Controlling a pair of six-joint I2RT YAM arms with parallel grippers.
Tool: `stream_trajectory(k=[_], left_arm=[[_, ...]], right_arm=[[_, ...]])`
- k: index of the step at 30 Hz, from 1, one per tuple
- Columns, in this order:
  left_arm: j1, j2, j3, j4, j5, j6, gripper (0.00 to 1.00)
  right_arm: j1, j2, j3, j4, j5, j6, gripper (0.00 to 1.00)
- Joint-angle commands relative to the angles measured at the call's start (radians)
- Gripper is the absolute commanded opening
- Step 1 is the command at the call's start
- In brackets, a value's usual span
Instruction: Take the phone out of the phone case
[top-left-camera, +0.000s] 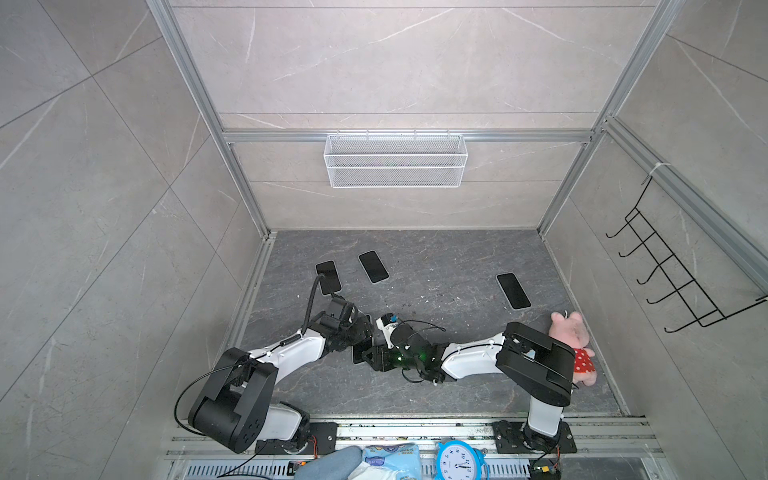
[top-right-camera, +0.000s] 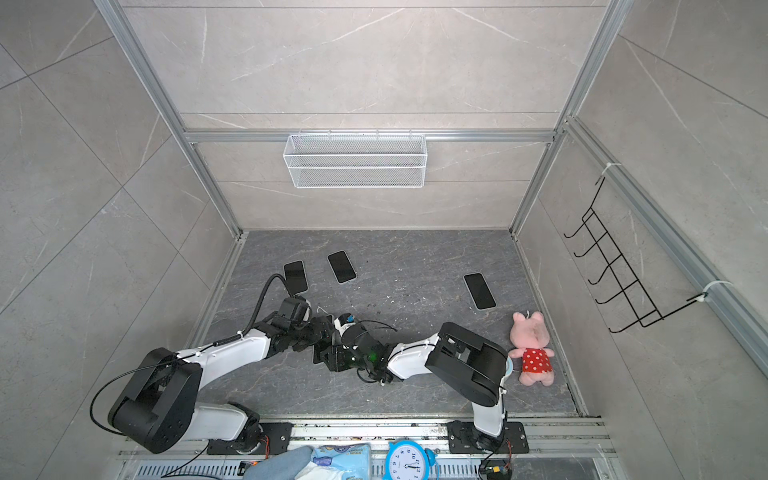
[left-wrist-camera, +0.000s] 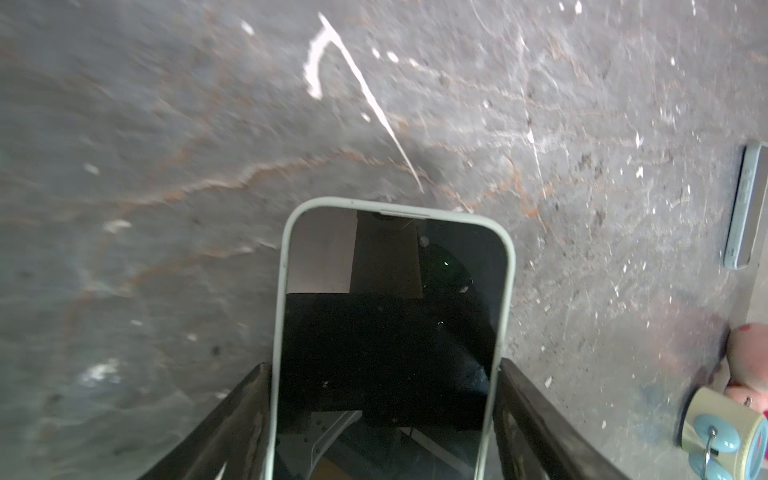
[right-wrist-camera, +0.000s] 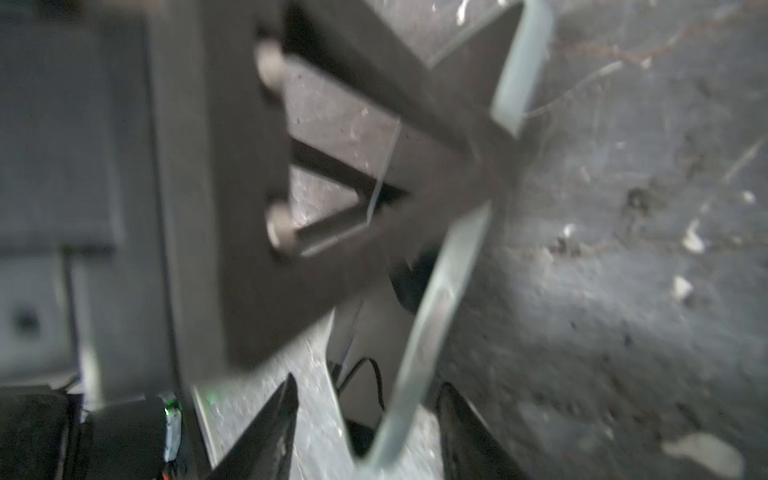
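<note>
A phone (left-wrist-camera: 390, 324) with a dark screen sits in a pale green phone case (left-wrist-camera: 286, 257). My left gripper (left-wrist-camera: 382, 365) is shut on it, a finger pressed against each long side of the case. In both top views the two grippers meet low over the middle of the floor, left gripper (top-left-camera: 363, 332) and right gripper (top-left-camera: 365, 353), and they hide most of the phone. The right wrist view is blurred. There my right gripper (right-wrist-camera: 370, 384) straddles the case's rim (right-wrist-camera: 436, 299) with a gap showing on both sides, close to a left finger (right-wrist-camera: 232, 208).
Three more dark phones lie on the grey floor: (top-left-camera: 328, 277), (top-left-camera: 373, 266), (top-left-camera: 513, 291). A pink plush toy (top-left-camera: 577, 349) lies by the right wall. A wire basket (top-left-camera: 395, 160) hangs on the back wall and a black hook rack (top-left-camera: 673, 266) on the right.
</note>
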Motion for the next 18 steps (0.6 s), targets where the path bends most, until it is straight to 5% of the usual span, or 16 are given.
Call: stream_trajectory(k=[1,9,14,18], left_arm=[[-0.032,-0.041,-0.004,0.023,-0.004,-0.038,0.59],[-0.057,-0.196,-0.008,0.05,-0.008,-0.048,0.6],[-0.062,-0.36,-0.054,0.082,-0.031,-0.042,0.92],[-0.061,-0.49,-0.11,0.166,0.001,-0.025,1.0]], right_arm=[[-0.014,0.008,0.019,0.06,0.02,0.023,0.33],[-0.036,-0.15,-0.057,-0.003,0.037,-0.008,0.02],[-0.094,-0.257,-0.134,0.001,0.002,-0.01,0.0],[-0.166,-0.378,-0.196,0.003,-0.076,-0.023,0.0]])
